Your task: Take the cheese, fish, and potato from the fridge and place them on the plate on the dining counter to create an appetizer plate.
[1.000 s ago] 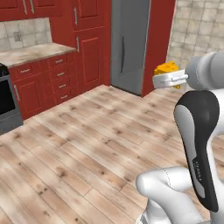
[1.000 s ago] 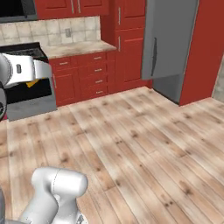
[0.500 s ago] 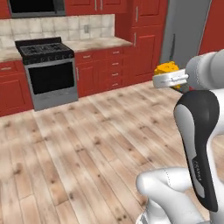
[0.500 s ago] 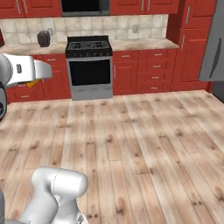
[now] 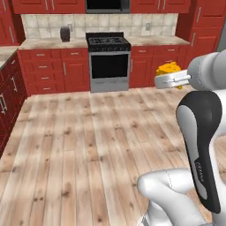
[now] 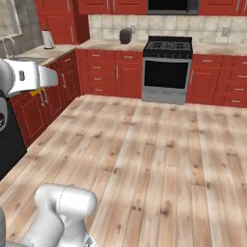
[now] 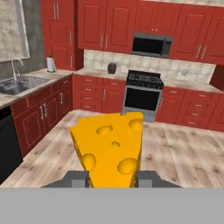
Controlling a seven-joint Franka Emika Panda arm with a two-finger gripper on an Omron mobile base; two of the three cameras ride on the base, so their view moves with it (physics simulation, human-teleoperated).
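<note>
An orange-yellow cheese (image 7: 111,148) wedge with holes fills the middle of the hand view, and my gripper (image 7: 113,178) is shut on it, a dark fingertip on each side of its base. In the left base view the cheese (image 5: 169,68) is held high in the air on my gripper (image 5: 169,76), over the wooden floor. From the right base view, a sliver of the cheese (image 6: 34,92) peeks out under the white hand (image 6: 29,79). The fish, potato, fridge, plate and dining counter are out of view.
A black stove (image 5: 109,62) stands ahead among red cabinets (image 5: 48,70), with a microwave (image 7: 151,44) above it. A counter with a sink (image 7: 19,84) and a black dishwasher (image 7: 8,144) runs along the left. Open wooden floor (image 6: 159,154) lies between.
The whole picture has swung as the base turned: the fridge slid out of view and the stove came to the middle. The cheese stays held in the gripper.
</note>
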